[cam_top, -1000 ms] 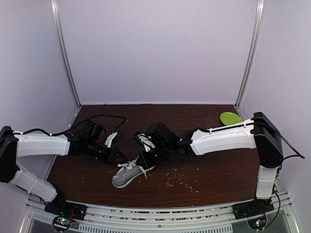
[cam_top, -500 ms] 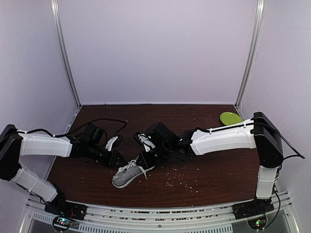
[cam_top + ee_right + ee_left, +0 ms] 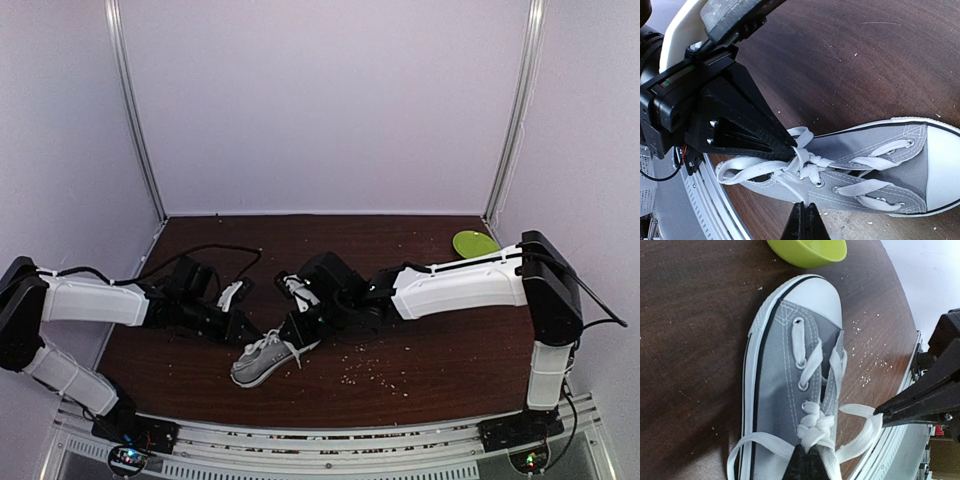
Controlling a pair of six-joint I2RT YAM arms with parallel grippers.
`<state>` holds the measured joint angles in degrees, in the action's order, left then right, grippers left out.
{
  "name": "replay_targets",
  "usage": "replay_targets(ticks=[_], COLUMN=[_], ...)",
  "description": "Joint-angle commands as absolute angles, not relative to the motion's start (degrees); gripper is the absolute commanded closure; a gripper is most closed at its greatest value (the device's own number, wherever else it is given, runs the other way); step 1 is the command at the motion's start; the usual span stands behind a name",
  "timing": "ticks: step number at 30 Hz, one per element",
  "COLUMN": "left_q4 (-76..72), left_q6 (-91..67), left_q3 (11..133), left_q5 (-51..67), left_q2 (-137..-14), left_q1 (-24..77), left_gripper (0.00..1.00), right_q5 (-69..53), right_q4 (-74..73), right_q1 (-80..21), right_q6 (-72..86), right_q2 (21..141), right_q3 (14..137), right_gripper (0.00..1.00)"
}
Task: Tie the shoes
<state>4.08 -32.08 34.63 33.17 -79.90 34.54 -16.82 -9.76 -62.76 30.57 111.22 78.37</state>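
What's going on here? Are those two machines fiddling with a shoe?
Yes. Two robot arms are tying a grey sneaker that lies on a dark wooden table. Both grippers are pinched shut on its white laces. The left gripper is right at a small knot, and the right gripper appears to hold a loop beside it. A first knot looks formed, but no finished bow shows. A green bowl sits at the far right.

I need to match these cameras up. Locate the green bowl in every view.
Top external: green bowl at the right, mid-height.
Left wrist: at the top edge, past the toe of the grey sneaker.
Right wrist: not in it.
Shared landmark: the grey sneaker, in all three.
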Motion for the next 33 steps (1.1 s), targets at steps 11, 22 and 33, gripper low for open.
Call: replay_targets(ticks=[11, 22, 33], left_q4=[-2.3, -3.3, -4.7], left_q6=[-32.5, -33.1, -33.3], left_q3=[30.5, 29.5, 28.3], left_q5=[32.3, 31.9, 31.9], left_q2=[-73.6, -72.7, -71.1], left_q1=[34.2, 34.2, 34.2], left_gripper=[1.00, 1.00, 1.00], right_q5=[-15.3, -15.0, -12.9], right_q4=[-8.5, -10.5, -12.5], right_q1=[-64.2, -65.4, -65.6], right_q6=[32.1, 32.0, 32.1], right_q2=[114.7, 118.0, 120.6], right_q3=[83.2, 86.5, 88.6], right_gripper=[1.00, 1.00, 1.00])
